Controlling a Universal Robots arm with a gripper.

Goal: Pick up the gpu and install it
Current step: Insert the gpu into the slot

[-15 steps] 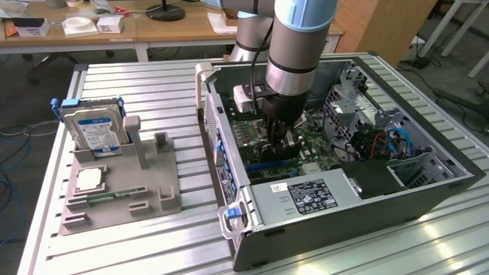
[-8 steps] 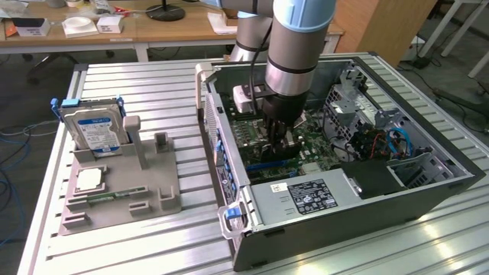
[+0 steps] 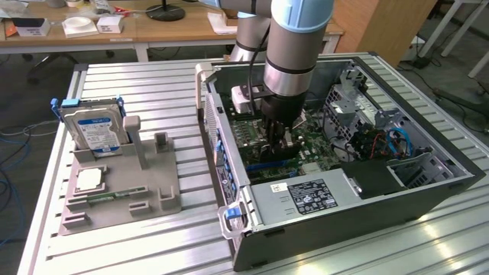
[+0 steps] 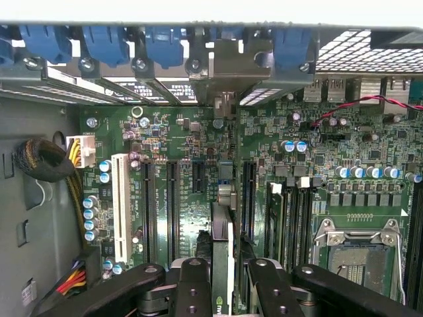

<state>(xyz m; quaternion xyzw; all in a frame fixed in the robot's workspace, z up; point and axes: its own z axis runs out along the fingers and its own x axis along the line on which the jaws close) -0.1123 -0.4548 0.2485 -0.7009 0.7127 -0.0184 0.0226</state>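
The gpu [image 4: 222, 264] is clamped edge-on between the part-closed fingers of the gripper [image 4: 223, 281], standing upright over the motherboard [image 4: 178, 142]. In the exterior view, centre of frame, the gripper [image 3: 276, 150] is lowered inside the open computer case [image 3: 428, 189].

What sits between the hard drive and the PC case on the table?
In the exterior view, the grey holder's upright posts and vacant slots lie between the hard drive and the PC case.

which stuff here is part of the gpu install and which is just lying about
In the job:
gpu, edge-on between the fingers
gripper
motherboard
computer case

Lying about:
hard drive
processor chip
grey holder
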